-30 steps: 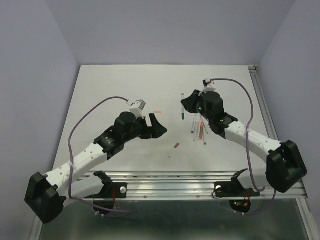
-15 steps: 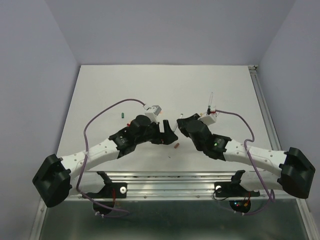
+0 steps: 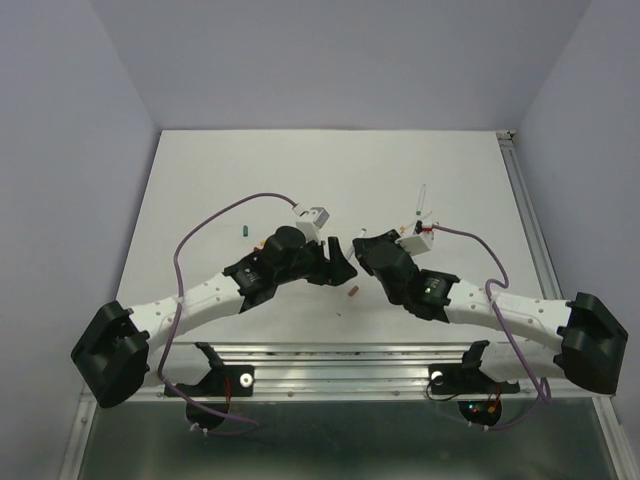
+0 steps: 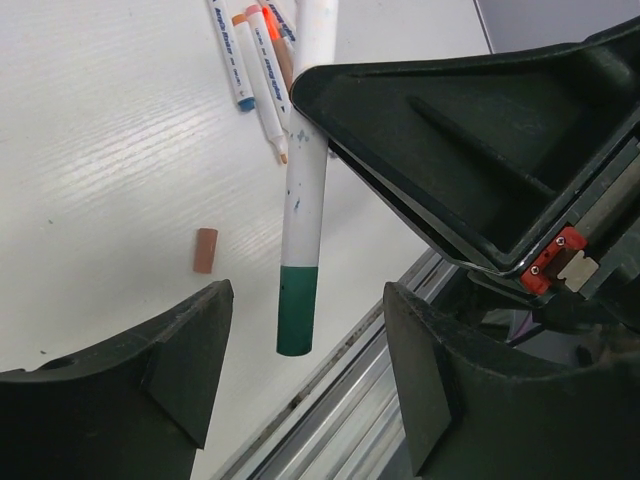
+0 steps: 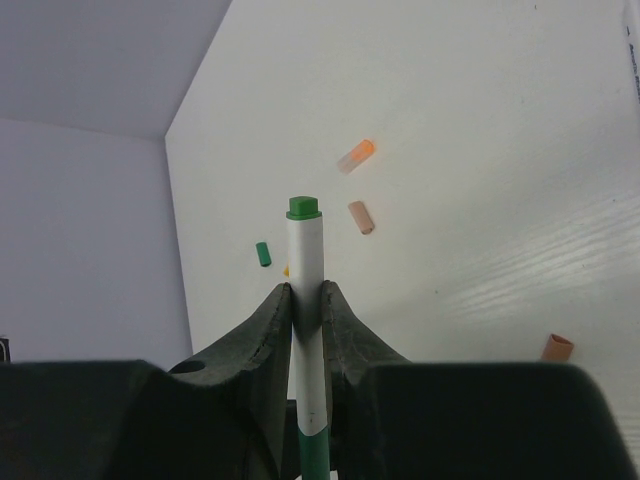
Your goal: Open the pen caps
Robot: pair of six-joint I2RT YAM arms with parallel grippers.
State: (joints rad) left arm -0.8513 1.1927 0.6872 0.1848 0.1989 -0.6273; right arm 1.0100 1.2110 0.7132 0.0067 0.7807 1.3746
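My right gripper [image 5: 305, 290] is shut on the white barrel of a pen [image 5: 306, 260] and holds it in the air. Its dark green cap [image 4: 297, 310] sits on the end that points at my left gripper [image 4: 308, 335]. The left gripper is open, its jaws on either side of that cap and clear of it. In the top view the two grippers meet near the table's front middle, left [image 3: 338, 262] and right [image 3: 362, 250]. Loose caps lie on the table: a green one [image 3: 245, 228], a brown one [image 3: 352, 292] and orange ones [image 5: 356, 156].
Several uncapped white pens [image 4: 255, 50] lie in a bunch beyond the held pen; one pen [image 3: 422, 198] shows behind the right arm. The metal rail [image 3: 350, 355] runs along the table's near edge, just below both grippers. Another orange cap [image 5: 557, 347] lies to the right.
Both arms have swung in toward the front middle. The right gripper has carried the green-capped pen away from the pile, and the open left gripper has come up around its cap.
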